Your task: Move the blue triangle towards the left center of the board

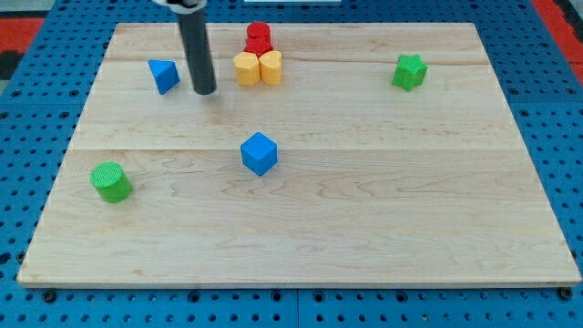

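The blue triangle [164, 76] lies near the view's top left of the wooden board [364, 219]. My tip [206, 92] rests on the board just to the right of the blue triangle, a small gap apart from it. The dark rod rises from the tip toward the view's top edge.
A blue cube [259, 153] sits near the board's middle. A green cylinder [111, 181] lies at the left, toward the bottom. Two yellow blocks [258, 68] and two red blocks [259, 37] cluster at the top centre. A green star [410, 71] is at the top right.
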`<state>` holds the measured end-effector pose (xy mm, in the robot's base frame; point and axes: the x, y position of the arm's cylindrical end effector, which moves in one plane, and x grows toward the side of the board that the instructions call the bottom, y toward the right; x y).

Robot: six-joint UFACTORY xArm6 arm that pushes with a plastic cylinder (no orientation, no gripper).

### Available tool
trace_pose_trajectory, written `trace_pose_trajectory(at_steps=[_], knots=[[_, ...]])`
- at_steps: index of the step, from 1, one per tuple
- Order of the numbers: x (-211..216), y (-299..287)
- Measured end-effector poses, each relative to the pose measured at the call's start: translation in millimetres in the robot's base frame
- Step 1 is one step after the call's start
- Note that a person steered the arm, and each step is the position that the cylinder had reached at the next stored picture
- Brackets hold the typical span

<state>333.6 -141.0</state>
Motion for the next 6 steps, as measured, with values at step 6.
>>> trace_pose_trajectory(at_steps=[6], knots=[[10.5, -25.3]])
